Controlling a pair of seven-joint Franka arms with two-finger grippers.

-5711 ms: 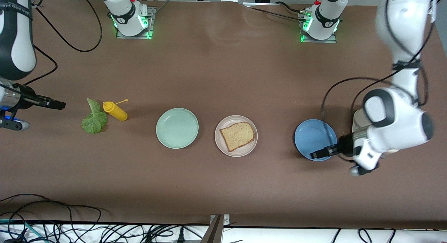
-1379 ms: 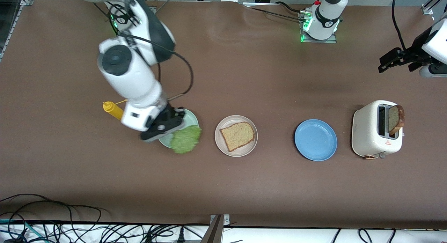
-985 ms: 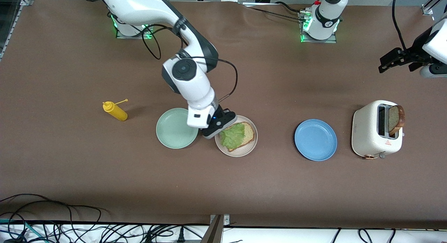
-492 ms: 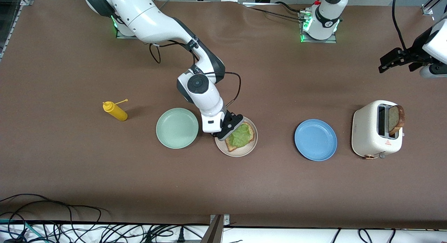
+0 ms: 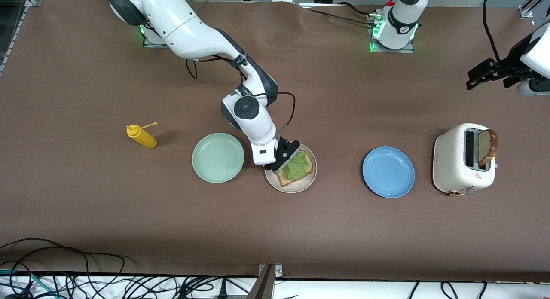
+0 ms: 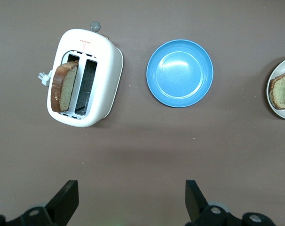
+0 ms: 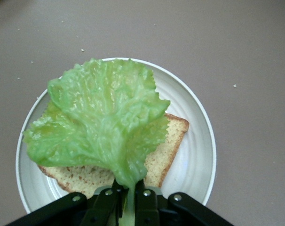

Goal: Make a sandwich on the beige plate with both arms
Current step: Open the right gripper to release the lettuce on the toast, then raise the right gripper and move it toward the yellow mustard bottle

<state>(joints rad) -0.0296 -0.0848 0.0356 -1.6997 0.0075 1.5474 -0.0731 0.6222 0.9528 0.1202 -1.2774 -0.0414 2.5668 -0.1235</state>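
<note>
Lettuce leaf (image 7: 102,122) hangs over the bread slice (image 7: 163,150) on the beige plate (image 7: 199,155), stem end pinched in my right fingers (image 7: 143,200), blade fanning away from them. Second slice (image 5: 488,146) stands in the toaster (image 5: 455,166); my left gripper (image 6: 130,200), spread wide and empty, waits over the bench nearest it.

Lettuce (image 5: 297,166) over bread slice (image 5: 287,177), beige plate (image 5: 307,184).

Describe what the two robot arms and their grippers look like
Both arms are glossy white with dark grey joints, trailing black cables. The right gripper and left gripper are black with two slim fingers. Each base glows green and carries a small red button.
</note>
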